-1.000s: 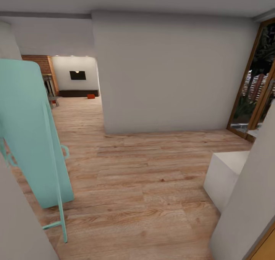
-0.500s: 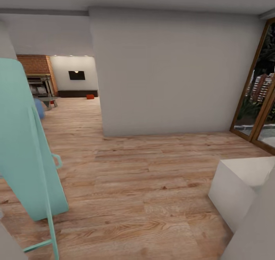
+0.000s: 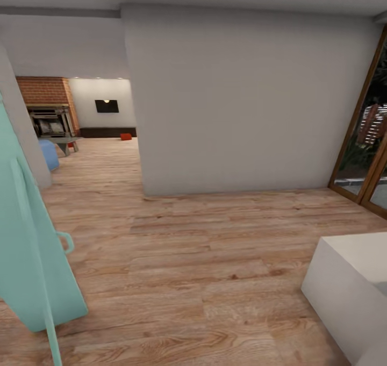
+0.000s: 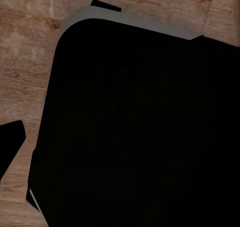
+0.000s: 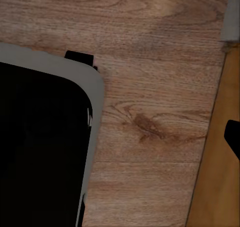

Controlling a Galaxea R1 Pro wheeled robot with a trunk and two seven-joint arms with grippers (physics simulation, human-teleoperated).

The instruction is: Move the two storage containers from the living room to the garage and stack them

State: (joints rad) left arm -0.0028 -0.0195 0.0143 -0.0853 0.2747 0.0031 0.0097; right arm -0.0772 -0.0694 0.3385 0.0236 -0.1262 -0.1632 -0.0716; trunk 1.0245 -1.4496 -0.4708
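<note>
1. Storage container (image 3: 126, 136), just an orange-red speck, sits on the wood floor (image 3: 204, 258) far down the hall below the black TV (image 3: 107, 106); a teal ironing board (image 3: 29, 248) leans close by.
2. Left wrist: black robot base (image 4: 145, 132) over planks; can't tell the gripper's state.
3. Right wrist: same deal, base (image 5: 40, 147) and planks, can't tell.

Your head view is evenly, softly lit, brightest at the far ceiling spots (image 3: 99, 78); edges stretch; wrist views show heavy black shadow.
</note>
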